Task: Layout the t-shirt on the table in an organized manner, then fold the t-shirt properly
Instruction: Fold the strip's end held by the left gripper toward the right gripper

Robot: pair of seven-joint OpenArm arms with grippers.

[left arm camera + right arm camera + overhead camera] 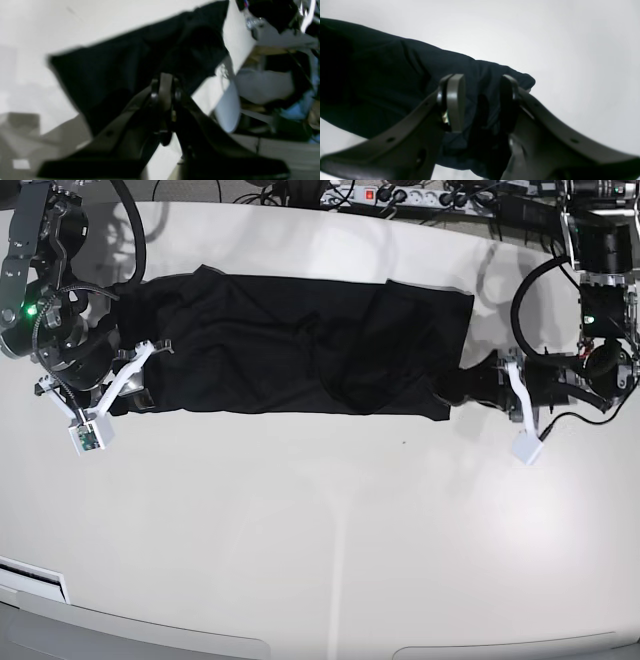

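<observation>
left gripper (163, 86): jaws pretty much together in the left wrist view, with a thin pale strip showing between the tips; it sits right at the edge of the t-shirt (130, 72), but that view is blurry, so I honestly can't tell if any cloth is pinched
right gripper (480, 100): jaws clearly apart; black fabric shows through the gap between them; the fingers (456, 100) hover well above a bunched end of the shirt rather than squeezing it
t-shirt location: stretched out as a long dark band across the far half of the table (320, 530), rumpled near the middle; one end at each gripper
other stuff: power strip (385, 195) and a tangle of cables (290, 192) along the far edge, behind the shirt; none of it touches the cloth
in the way: nothing lies on top of the shirt; only the two arms crowd its ends
count: one shirt; two grippers; one table; one power strip
</observation>
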